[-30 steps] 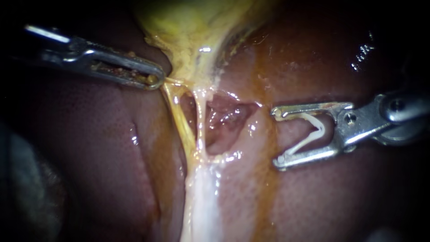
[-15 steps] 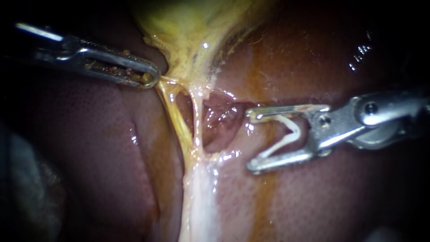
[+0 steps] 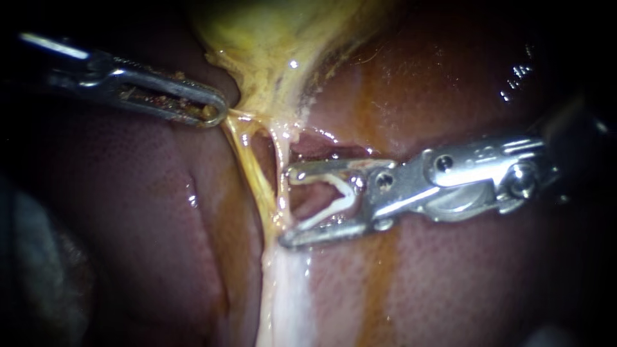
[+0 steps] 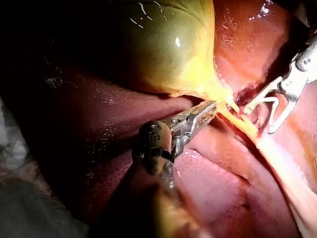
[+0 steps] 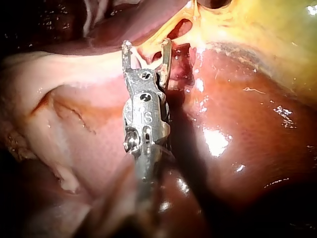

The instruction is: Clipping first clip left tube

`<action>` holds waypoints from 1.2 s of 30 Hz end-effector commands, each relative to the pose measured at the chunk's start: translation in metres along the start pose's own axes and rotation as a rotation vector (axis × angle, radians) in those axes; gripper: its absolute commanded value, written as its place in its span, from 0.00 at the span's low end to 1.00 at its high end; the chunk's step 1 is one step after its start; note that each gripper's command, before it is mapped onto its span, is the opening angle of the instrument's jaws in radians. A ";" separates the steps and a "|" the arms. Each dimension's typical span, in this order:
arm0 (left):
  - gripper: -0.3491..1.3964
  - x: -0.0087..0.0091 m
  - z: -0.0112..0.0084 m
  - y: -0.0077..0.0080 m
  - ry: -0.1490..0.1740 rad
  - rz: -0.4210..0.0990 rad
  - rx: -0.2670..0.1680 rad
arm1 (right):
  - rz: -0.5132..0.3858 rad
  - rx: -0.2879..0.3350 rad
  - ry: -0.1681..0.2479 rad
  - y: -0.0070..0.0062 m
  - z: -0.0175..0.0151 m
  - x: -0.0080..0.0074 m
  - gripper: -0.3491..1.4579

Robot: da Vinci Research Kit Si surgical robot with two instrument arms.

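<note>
Now the slim metal right tool (image 3: 286,207) holds a white V-shaped clip (image 3: 326,209) between wide-spread jaws, its tips just short of the thin yellow left tube (image 3: 249,166). The left tool (image 3: 217,115) is clamped on yellow gallbladder tissue (image 3: 270,77).

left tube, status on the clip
left instrument jaws shut on tissue below gallbladder. right instrument jaws hold open clip, tips just short of left tube. not clipped yet.

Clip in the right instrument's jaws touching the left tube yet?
Apart. The endoscope view shows the clip held in the right instrument's jaws short of the left tube, with the right tube between them.
</note>
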 end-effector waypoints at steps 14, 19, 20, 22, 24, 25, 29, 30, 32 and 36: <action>0.00 0.0000 0.0000 0.0000 0.000 0.000 -0.001 | 0.031 0.015 0.016 0.0018 0.0016 -0.0013 0.46; 0.00 0.0000 0.0000 0.0000 0.000 0.000 -0.001 | 0.045 0.029 0.027 0.0020 0.0021 -0.0016 0.45; 0.00 0.0000 0.0000 0.0000 0.000 0.000 -0.001 | 0.048 0.035 0.029 0.0020 0.0022 -0.0017 0.45; 0.00 0.0000 0.0000 0.0000 0.000 0.000 -0.001 | 0.048 0.044 0.030 0.0020 0.0025 -0.0018 0.45; 0.00 0.0000 0.0000 0.0000 0.000 0.000 -0.001 | 0.052 0.056 0.030 0.0020 0.0028 -0.0021 0.45; 0.00 0.0000 0.0000 0.0000 0.000 0.000 -0.001 | 0.055 0.060 0.028 0.0020 0.0029 -0.0022 0.45; 0.00 0.0000 0.0000 0.0000 0.000 0.000 -0.001 | 0.055 0.084 0.035 0.0020 0.0033 -0.0025 0.45; 0.00 0.0000 0.0000 0.0000 0.000 0.000 -0.001 | 0.059 0.089 0.037 0.0020 0.0034 -0.0025 0.45; 0.00 0.0000 0.0000 0.0000 0.000 0.000 -0.001 | 0.054 0.101 0.047 0.0020 0.0036 -0.0024 0.45; 0.00 0.0000 0.0000 0.0000 0.000 0.000 -0.001 | 0.060 0.134 0.076 0.0019 0.0039 -0.0021 0.45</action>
